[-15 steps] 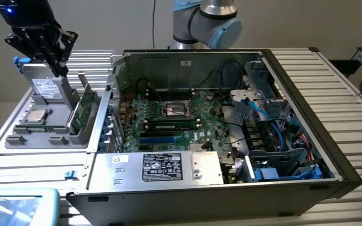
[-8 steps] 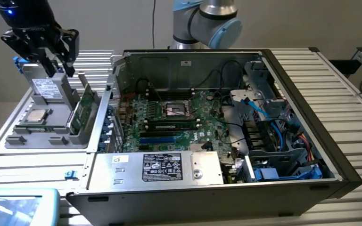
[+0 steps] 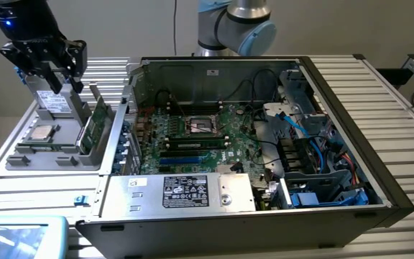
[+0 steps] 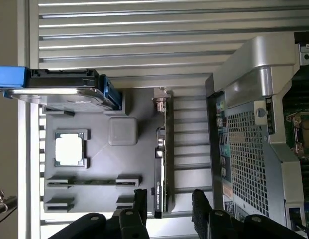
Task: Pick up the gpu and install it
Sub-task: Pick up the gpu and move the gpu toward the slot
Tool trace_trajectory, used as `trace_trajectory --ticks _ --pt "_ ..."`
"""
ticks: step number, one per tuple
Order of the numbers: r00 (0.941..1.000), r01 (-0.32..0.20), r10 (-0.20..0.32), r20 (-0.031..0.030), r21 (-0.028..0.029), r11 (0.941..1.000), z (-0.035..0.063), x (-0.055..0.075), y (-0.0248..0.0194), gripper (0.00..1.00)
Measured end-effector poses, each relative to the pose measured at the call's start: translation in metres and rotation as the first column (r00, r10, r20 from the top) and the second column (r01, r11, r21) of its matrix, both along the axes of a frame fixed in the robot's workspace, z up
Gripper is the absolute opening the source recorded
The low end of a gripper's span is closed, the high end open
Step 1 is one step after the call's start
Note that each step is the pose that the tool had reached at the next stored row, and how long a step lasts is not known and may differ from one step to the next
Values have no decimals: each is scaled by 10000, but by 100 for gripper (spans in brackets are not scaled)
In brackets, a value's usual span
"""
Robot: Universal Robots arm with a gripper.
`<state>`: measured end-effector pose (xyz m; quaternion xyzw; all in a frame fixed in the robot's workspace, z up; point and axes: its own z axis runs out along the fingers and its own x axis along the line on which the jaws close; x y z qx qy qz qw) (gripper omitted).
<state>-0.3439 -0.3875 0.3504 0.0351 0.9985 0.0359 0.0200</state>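
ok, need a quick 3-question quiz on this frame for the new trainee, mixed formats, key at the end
1. Fill in: the end brackets on the hard drive are ___ in colour.
2. True or false: the gpu is already seated in the motherboard.
3. The end effector is:
A) shut on the hard drive
B) open, above the gray tray, near the gpu
C) down on the motherboard

Key:
1. blue
2. false: the gpu stands on edge in the gray tray
3. B
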Motion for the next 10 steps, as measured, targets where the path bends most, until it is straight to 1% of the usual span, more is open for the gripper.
trace_trajectory --ticks 5,7,9,10 --pt "10000 13 -13 8 23 10000 -91 -15 -1 50" --pt "10000 46 -46 8 56 10000 -127 -15 0 50" --pt "10000 65 -65 7 154 9999 -148 -15 -1 50" --pt "10000 77 -77 5 220 9997 -156 -16 -1 50"
